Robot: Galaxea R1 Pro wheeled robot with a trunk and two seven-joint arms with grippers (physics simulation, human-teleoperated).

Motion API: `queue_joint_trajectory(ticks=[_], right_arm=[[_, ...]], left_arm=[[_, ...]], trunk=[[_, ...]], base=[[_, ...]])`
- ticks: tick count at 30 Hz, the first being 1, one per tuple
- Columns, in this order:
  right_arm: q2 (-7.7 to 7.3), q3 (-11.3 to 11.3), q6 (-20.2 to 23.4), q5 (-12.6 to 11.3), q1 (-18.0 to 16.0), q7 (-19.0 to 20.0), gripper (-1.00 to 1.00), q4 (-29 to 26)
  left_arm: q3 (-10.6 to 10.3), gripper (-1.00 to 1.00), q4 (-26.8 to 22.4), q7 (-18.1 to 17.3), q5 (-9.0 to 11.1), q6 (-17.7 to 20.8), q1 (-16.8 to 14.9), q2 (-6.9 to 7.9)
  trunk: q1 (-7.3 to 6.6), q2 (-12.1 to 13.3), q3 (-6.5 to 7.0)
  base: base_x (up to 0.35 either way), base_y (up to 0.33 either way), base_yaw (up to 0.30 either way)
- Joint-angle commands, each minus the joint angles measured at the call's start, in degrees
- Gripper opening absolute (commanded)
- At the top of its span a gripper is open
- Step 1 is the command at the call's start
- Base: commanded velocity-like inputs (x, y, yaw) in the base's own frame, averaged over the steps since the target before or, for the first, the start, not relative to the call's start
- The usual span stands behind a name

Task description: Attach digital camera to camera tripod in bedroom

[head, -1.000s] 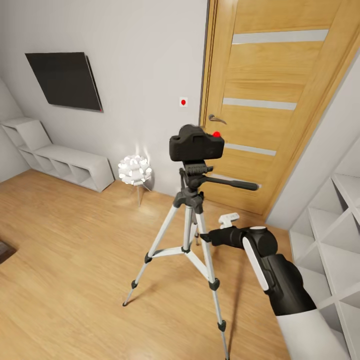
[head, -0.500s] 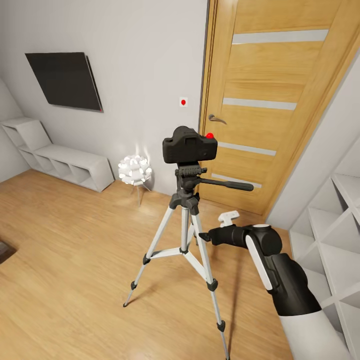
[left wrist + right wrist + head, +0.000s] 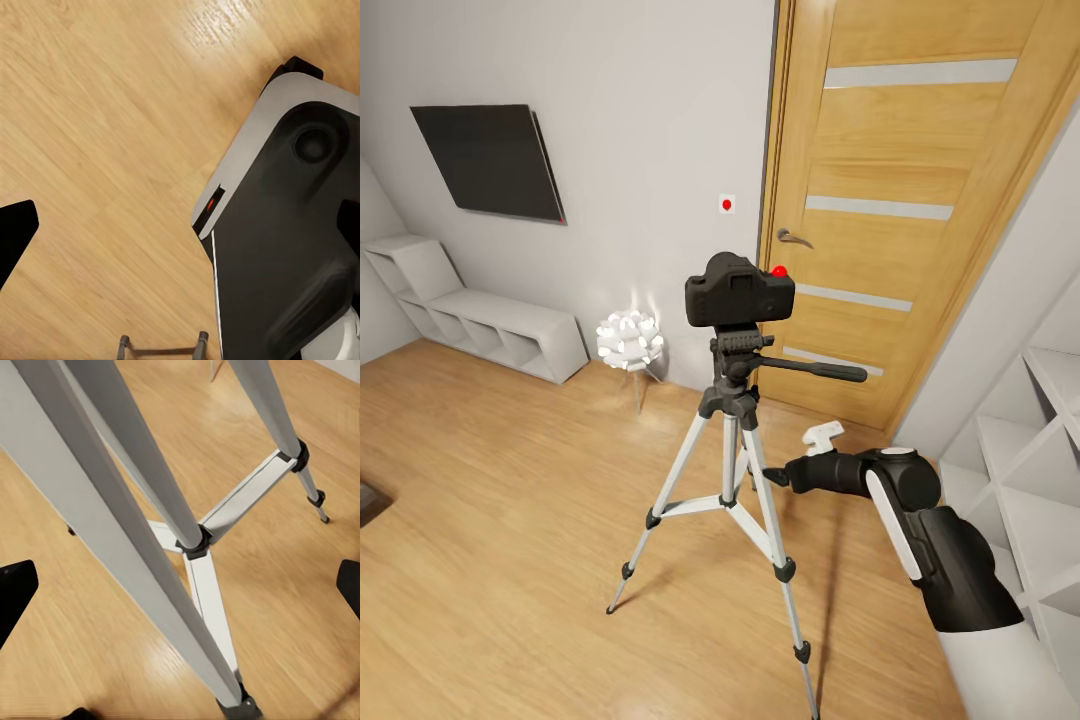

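Fingers of the right gripper (image 3: 772, 476) are spread and empty beside the camera tripod (image 3: 732, 455); the digital camera (image 3: 739, 291) sits on its head. A careless arm swing could topple it.

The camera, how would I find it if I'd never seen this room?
Find the wooden door. In front of it stands a silver tripod, and the camera sits on its top. It is a chunky black box with a bright red dot, unlike the white spiky lamp nearby.
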Motion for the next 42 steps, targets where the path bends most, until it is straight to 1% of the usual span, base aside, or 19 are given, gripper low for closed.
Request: queue_joint_trajectory(ticks=[1,7,9,10,15,18,20,24,25,28,33,38,39,42], right_arm=[[-0.44,0.06,0.29,-0.21,-0.06,0.57,1.00,-0.07],[-2.78,-0.05,0.29,0.05,-0.08,3.38,1.00,-0.10],[-3.79,-0.12,0.29,0.17,-0.10,3.79,1.00,-0.06],[-4.86,-0.23,0.29,0.19,-0.12,4.01,1.00,0.11],[-7.60,-0.87,0.29,0.11,-0.27,3.89,1.00,1.29],[-9.19,-1.96,0.29,0.11,-0.38,3.27,1.00,3.61],[-10.02,-3.02,0.29,0.11,-0.42,2.66,1.00,6.11],[-10.99,-5.49,-1.08,0.16,-0.47,1.34,1.00,13.69],[-11.25,-6.58,-2.71,0.20,-0.48,0.77,1.00,18.38],[-11.56,-7.63,-6.33,0.27,-0.49,-0.02,1.00,25.66],[-11.81,-8.33,-13.14,0.25,-0.49,-1.76,1.00,37.22],[-11.84,-8.50,-18.31,0.18,-0.50,-3.76,1.00,48.28],[-11.84,-8.52,-20.10,0.17,-0.50,-4.30,1.00,52.97],[-11.84,-8.54,-23.34,0.23,-0.50,-4.80,1.00,60.19]], left_arm=[[0.02,1.00,-0.02,0.07,0.29,0.22,-0.04,0.01],[0.02,1.00,-0.03,0.06,0.25,0.20,-0.04,0.01],[0.03,1.00,-0.04,0.06,0.25,0.18,-0.04,0.01],[0.03,1.00,-0.05,0.06,0.25,0.16,-0.04,0.01],[0.02,1.00,-0.05,0.08,0.22,0.17,-0.04,0.04],[0.02,1.00,-0.05,0.09,0.23,0.16,-0.04,0.06],[0.03,1.00,-0.05,0.11,0.22,0.15,-0.04,0.08],[0.02,1.00,-0.08,0.09,0.21,0.15,-0.04,0.03],[0.05,1.00,-0.09,0.08,0.21,0.14,-0.04,0.02],[0.09,1.00,-0.11,0.08,0.21,0.14,-0.04,0.00],[0.16,1.00,-0.17,0.07,0.18,0.14,-0.04,-0.06],[0.20,1.00,-0.19,0.06,0.19,0.14,-0.04,-0.09],[0.20,1.00,-0.19,0.08,0.19,0.14,-0.04,-0.09],[0.23,1.00,-0.21,0.08,0.20,0.14,-0.04,-0.08]], trunk=[[0.03,-0.10,-0.10],[0.03,-0.10,-0.10],[0.03,-0.10,-0.10],[0.03,-0.10,-0.10],[0.03,-0.10,-0.10],[0.03,-0.10,-0.10],[0.03,-0.10,-0.10],[0.03,-0.10,-0.10],[0.03,-0.10,-0.10],[0.03,-0.10,-0.10],[0.03,-0.10,-0.10],[0.03,-0.10,-0.10],[0.03,-0.10,-0.10],[0.03,-0.10,-0.10]], base=[[0.000,0.000,0.000],[0.000,0.000,0.000],[0.000,0.000,0.000],[0.000,0.000,0.000],[0.000,0.000,0.000],[0.000,0.000,0.000],[0.000,0.000,0.000],[0.000,0.000,0.000],[0.000,0.000,0.000],[0.000,0.000,0.000],[0.000,0.000,0.000],[0.000,0.000,0.000],[0.000,0.000,0.000],[0.000,0.000,0.000]])
